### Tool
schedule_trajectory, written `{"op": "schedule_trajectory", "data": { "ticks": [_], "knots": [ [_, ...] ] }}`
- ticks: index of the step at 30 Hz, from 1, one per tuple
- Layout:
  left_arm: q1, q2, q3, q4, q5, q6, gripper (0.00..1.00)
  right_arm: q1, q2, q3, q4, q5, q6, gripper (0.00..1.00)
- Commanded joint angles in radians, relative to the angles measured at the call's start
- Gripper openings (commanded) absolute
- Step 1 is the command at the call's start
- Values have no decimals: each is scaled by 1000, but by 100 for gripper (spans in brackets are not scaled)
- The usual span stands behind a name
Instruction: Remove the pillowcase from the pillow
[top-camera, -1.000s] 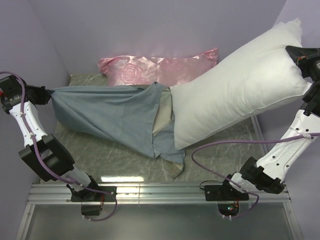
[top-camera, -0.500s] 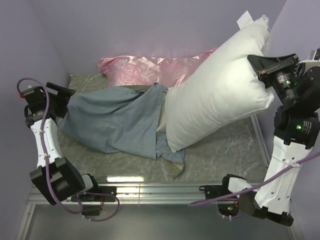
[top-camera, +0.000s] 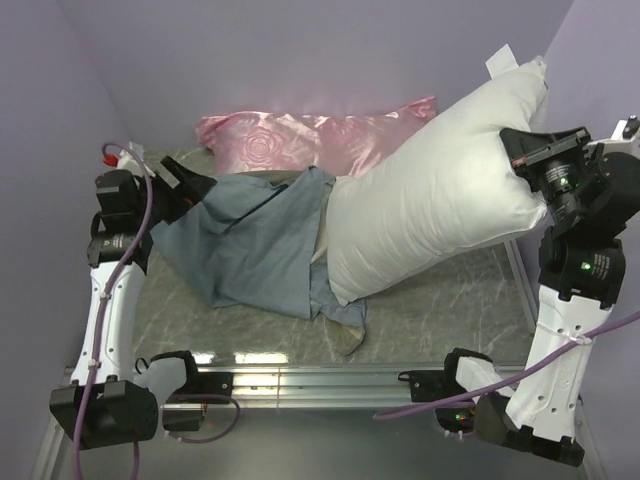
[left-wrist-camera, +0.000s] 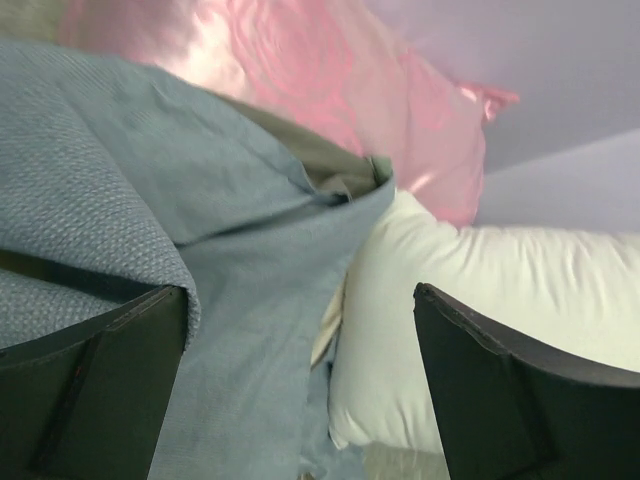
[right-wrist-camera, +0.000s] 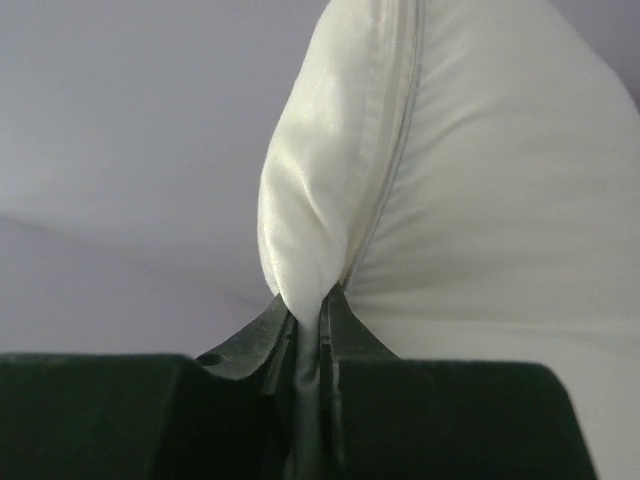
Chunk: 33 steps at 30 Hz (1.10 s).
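The pillowcase (top-camera: 250, 250) lies crumpled on the table, grey-blue side out, with a strip of its beige side at its right edge. The off-white pillow (top-camera: 430, 200) slants up to the right, and its low left corner rests on the pillowcase's open edge. My right gripper (top-camera: 513, 150) is shut on the pillow's raised right end; in the right wrist view the jaws (right-wrist-camera: 308, 310) pinch a fold beside the seam of the pillow (right-wrist-camera: 480, 200). My left gripper (top-camera: 190, 190) hangs open over the pillowcase's left end. In the left wrist view, the pillowcase (left-wrist-camera: 150, 180) drapes onto one finger of the gripper (left-wrist-camera: 300, 300), and the pillow (left-wrist-camera: 480, 300) lies beyond.
A shiny pink rose-patterned pillow (top-camera: 310, 135) lies along the back wall, also showing in the left wrist view (left-wrist-camera: 330, 90). Purple walls close in the left, back and right sides. A metal rail (top-camera: 320, 380) runs along the marbled table's (top-camera: 440, 320) near edge.
My left gripper opened and let go of the pillowcase, which slumped onto the table; that arm moved right. The right arm swung the pillow's held end inward and more upright.
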Motion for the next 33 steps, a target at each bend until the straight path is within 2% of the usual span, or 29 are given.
{"op": "schedule_trajectory", "data": {
  "ticks": [1, 5, 7, 10, 11, 13, 14, 17, 21, 22, 23, 24, 25, 27, 28, 29, 33],
  "knots": [
    [-66, -13, -69, 42, -16, 33, 96, 10, -26, -173, 36, 60, -101, 0],
    [-168, -8, -119, 52, -65, 56, 97, 9, -98, -423, 78, 158, -162, 0],
    [-230, -8, -135, 26, -136, 68, 97, 4, -138, -532, 95, 212, -198, 0],
    [-272, -39, -198, 38, -210, 51, 97, 4, -173, -607, 92, 263, -244, 10],
    [-284, -47, -215, 43, -229, 33, 97, 4, -181, -614, 86, 278, -256, 22],
    [-292, -62, -254, 45, -283, 19, 96, 3, -195, -603, 44, 324, -291, 37],
    [-300, -62, -260, 36, -305, 10, 95, 3, -200, -592, 31, 332, -302, 51],
    [-323, -62, -261, 19, -354, 17, 95, 3, -192, -549, -17, 330, -348, 63],
    [-353, -35, -170, -70, -450, 70, 95, 3, -140, -516, -75, 291, -409, 68],
    [-355, -12, -139, -101, -533, 94, 95, 3, -135, -519, -83, 281, -417, 69],
    [-355, 5, -104, -175, -582, 100, 93, 3, -128, -522, -88, 290, -423, 76],
    [-355, 22, -32, -211, -631, 108, 95, 3, -123, -534, -101, 303, -437, 78],
    [-355, 57, 1, -242, -695, 117, 95, 3, -121, -540, -106, 318, -445, 78],
    [-355, 88, 71, -326, -922, 107, 95, 3, -118, -552, -126, 355, -437, 82],
    [-355, 111, 90, -349, -973, 100, 98, 1, -118, -555, -131, 373, -434, 82],
    [-353, 119, 113, -356, -1043, 105, 98, 3, -118, -555, -135, 387, -429, 92],
    [-346, 142, 134, -380, -1145, 103, 99, 3, -76, -529, -221, 551, -385, 94]
  ]
}}
